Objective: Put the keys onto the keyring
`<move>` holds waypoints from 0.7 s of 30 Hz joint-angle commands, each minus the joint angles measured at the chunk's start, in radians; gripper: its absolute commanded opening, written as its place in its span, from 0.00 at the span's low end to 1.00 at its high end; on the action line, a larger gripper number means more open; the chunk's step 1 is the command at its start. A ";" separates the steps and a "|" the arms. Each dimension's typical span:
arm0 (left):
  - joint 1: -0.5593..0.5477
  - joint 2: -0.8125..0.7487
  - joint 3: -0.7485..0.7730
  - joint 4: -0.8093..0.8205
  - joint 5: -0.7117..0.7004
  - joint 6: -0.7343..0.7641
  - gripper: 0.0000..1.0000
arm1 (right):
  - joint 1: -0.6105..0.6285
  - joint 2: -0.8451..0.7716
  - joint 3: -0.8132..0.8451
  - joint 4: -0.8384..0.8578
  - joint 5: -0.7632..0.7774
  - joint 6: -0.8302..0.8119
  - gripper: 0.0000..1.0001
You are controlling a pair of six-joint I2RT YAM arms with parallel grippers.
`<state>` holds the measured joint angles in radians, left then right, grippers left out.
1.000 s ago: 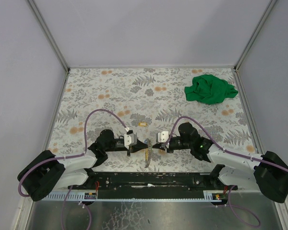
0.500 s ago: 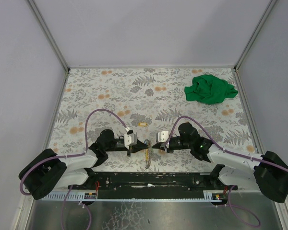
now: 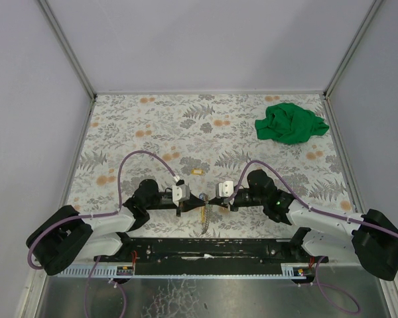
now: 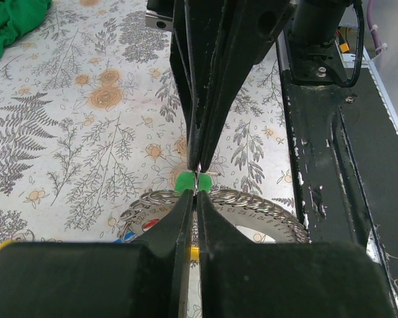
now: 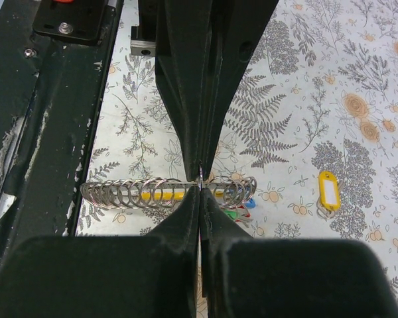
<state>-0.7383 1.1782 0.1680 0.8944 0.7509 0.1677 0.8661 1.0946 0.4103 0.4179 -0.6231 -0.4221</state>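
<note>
Work on the keyring [image 3: 203,216] sits at its midpoint, low in the centre of the overhead frame, where my two arms meet nose to nose. The left gripper [image 3: 199,197] and right gripper [image 3: 210,200] both have their jaws closed, tips almost touching at the ring's thin wire. From the wrist cameras I cannot tell which of them truly clamps the wire, or whether one pinches a key instead.

The ring, a springy spiral coil of wire with its red, blue and yellow tags, lies between and just below the tips. The green-tagged key [image 4: 184,182] shows right behind the meeting point in the left wrist view (threaded or merely lying against the loop, I cannot say). The yellow-tagged key [image 5: 327,190] lies alone on the floral tabletop [image 3: 152,126], right of centre in the right wrist view and apart from the ring, so by my reckoning at least that key is still to be fetched and fed on.

Against the frame of a second ago, very little differs: the two noses have crept slightly closer together, while the ring, the yellow key and the green cloth [image 3: 290,122] at upper right lie where they did.
</note>
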 commanded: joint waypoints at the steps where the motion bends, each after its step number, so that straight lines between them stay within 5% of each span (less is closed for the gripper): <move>1: -0.007 -0.027 0.019 0.051 -0.052 -0.028 0.00 | 0.014 -0.040 0.024 0.073 -0.018 -0.019 0.00; 21: -0.006 -0.036 -0.026 0.214 -0.253 -0.233 0.00 | 0.037 -0.031 0.005 -0.012 0.082 -0.091 0.00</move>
<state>-0.7456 1.1484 0.1520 0.9302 0.5728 -0.0048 0.8814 1.0721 0.4103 0.4088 -0.5549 -0.4969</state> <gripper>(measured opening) 0.009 0.010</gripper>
